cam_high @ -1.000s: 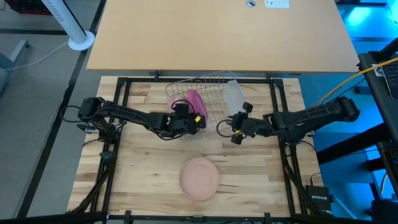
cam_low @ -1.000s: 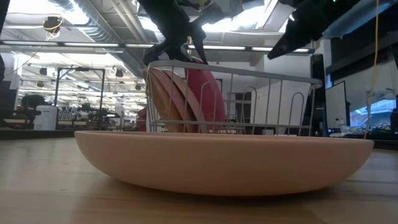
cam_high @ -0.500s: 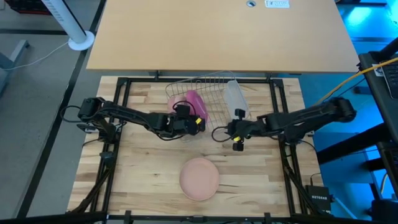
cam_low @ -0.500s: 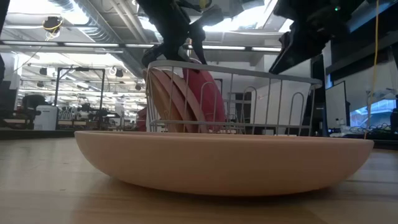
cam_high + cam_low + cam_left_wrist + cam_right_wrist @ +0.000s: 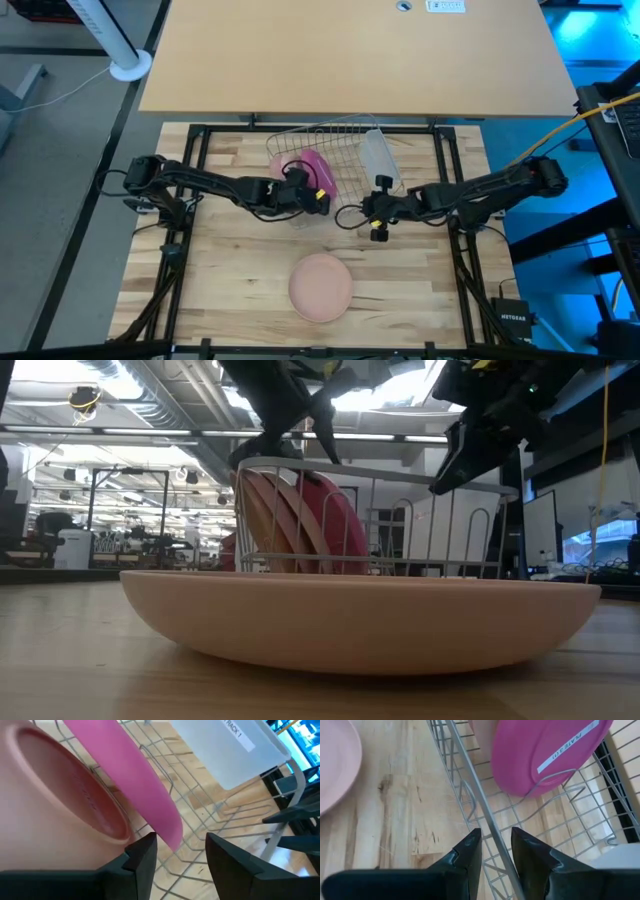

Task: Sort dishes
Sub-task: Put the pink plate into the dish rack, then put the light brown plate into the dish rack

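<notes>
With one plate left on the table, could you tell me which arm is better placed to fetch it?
Probably left: the left gripper is open and free at the rack, while the right gripper straddles the rack's rim. The peach plate lies in front of them.

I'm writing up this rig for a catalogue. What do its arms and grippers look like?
Both arms are slim, black and jointed. The left gripper and right gripper each have two dark, angular fingers. The left wrist carries a yellow tag, and black cables trail at the arm bases.

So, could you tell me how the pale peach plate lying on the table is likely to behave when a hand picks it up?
The peach plate looks like thin moulded plastic, so probably light and stiff. It lies flat on the wood, so it should not roll, though it may slide when nudged. Its low sloping rim seems smooth, so it might slip unless pinched at the edge.
</notes>
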Robot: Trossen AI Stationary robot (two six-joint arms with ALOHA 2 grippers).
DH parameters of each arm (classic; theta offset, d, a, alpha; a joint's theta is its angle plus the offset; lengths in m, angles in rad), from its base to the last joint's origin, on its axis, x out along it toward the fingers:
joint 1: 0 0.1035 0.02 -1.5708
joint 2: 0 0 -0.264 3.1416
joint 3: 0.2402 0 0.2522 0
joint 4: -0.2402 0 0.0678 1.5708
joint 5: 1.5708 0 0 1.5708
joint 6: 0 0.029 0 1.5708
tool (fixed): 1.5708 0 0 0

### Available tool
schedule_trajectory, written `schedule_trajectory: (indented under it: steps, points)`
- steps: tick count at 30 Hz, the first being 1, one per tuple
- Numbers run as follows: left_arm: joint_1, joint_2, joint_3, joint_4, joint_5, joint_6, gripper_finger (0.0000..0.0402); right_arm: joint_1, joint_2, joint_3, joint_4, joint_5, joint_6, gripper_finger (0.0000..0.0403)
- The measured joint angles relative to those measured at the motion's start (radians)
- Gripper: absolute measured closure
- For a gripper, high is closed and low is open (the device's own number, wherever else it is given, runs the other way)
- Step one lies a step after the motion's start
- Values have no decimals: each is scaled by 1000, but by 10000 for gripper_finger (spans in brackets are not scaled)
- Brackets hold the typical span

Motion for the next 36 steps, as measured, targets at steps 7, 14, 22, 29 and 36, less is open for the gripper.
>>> schedule_trajectory:
  steps: [7, 14, 22, 29, 36]
  points:
    - [-5, -97, 0, -62, 6, 13, 256, 0, 0, 0, 0, 10, 0, 292]
    - [-48, -211, 1, -123, 88, 48, 257, 0, 0, 0, 2, 11, -18, 292]
    - [-172, -298, 1, -139, 128, 170, 257, 2, -4, 52, -13, 1, -52, 292]
    - [-292, -312, 1, -161, 127, 287, 257, 91, -4, 155, -12, -104, -38, 292]
    - [-386, -275, -14, -154, 122, 283, 257, 243, -4, 173, 35, -103, -5, 292]
